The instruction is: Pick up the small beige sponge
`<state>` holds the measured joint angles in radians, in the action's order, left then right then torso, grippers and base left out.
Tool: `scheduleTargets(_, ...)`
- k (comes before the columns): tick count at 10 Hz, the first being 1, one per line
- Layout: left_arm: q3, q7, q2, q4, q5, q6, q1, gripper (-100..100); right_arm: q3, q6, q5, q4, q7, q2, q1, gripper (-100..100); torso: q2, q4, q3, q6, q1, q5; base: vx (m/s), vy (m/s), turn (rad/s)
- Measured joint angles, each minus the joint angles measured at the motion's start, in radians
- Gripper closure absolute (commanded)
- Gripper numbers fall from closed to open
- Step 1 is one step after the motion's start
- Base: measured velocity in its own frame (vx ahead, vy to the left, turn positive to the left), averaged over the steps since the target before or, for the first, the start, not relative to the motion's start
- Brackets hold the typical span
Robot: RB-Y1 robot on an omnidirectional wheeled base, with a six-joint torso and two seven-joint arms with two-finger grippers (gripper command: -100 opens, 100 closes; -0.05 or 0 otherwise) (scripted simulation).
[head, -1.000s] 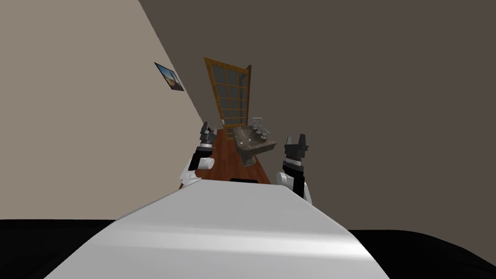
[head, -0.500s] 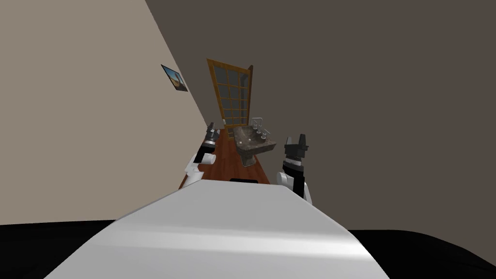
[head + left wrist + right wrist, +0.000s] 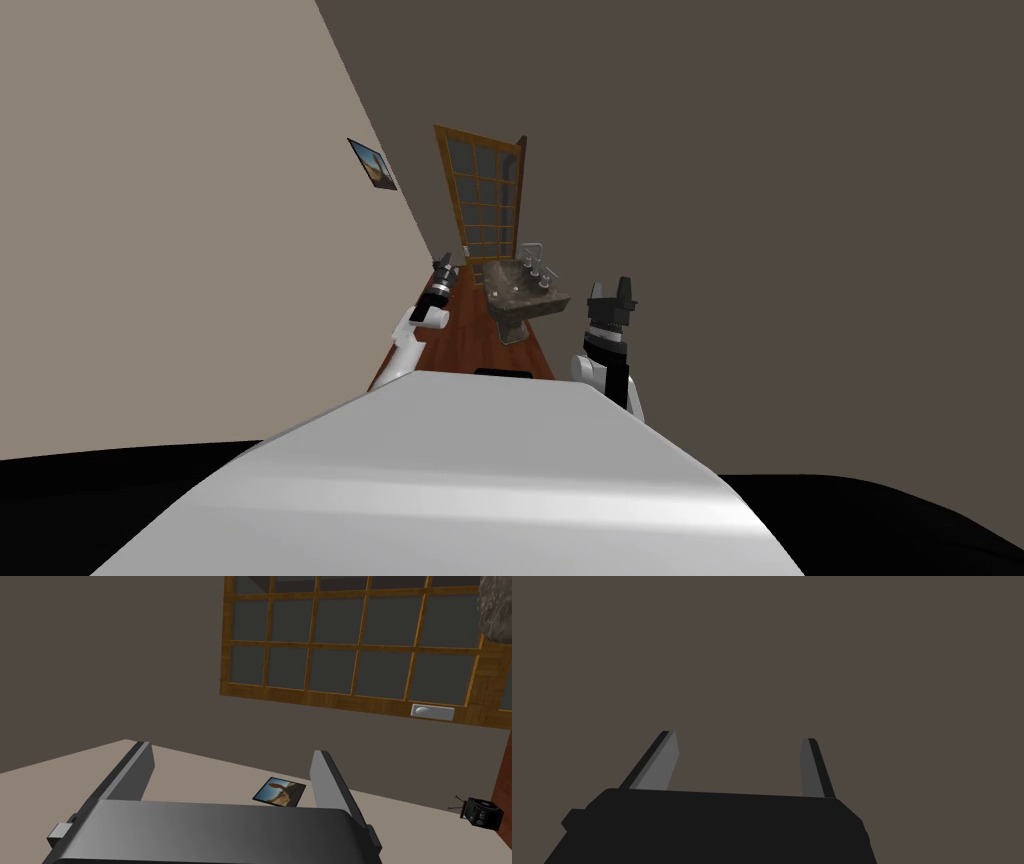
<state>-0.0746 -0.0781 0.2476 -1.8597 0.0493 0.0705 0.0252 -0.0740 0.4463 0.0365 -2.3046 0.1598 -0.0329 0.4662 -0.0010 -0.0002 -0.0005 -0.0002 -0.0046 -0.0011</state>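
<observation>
L gripper [image 3: 445,268]: fingers apart, nothing btwn them, held just beside the sink [image 3: 548,305] on its left, toward its far end. Its wrist cam looks past a corner of the mottled sink edge at the door [image 3: 485,190] beyond the sink, w/ glass panes and a pale handle [image 3: 432,711].

R gripper [image 3: 610,295]: also spread and empty, on the sink's right, nearer me than the L one, facing a flat grey-brown wall.

Sponge: can't make it out. A few small pale bits lie on the sink top, too small to name. My guess is it sits there, since that's where the L arm points.

Why so, as I read it: L arm is stretched out and open as the working arm, ready to close on smth small. R arm looks parked to stay out of the way.

Edges/room: sink stands on a pedestal over a narrow strip of red-brown floor [image 3: 465,340]. Beige wall w/ a picture [image 3: 372,163] is well left of the sink, dark wall close on its right. Open room is on the sink's left, so approach from there. Taps [image 3: 535,262] at the sink's back edge are the things to avoid; keep the fingers above the rim when crossing in.
</observation>
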Motion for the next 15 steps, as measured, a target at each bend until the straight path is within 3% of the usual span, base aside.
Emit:
scheduleTargets(6,-0.003,0.026,0.031,0.161,-0.012,-0.113,0.155,-100,0.0,0.0,0.0,0.0,0.0,0.0,0.0,0,0.001,0.0,0.001,0.0,0.0,0.0,-0.015,-0.055,0.069)
scheduleTargets(9,-0.007,0.03,0.074,0.264,-0.004,-0.174,0.241,-100,0.0,0.0,0.0,0.0,0.0,0.0,0.0,0,0.001,0.0,0.001,0.0,0.0,0.0,-0.019,-0.064,0.071)
scheduleTargets(15,-0.013,0.054,0.089,0.406,-0.011,-0.311,0.382,-100,0.0,0.0,0.0,0.0,0.0,0.0,0.0,0,0.002,0.0,0.001,0.0,0.0,0.0,-0.022,-0.051,0.051)
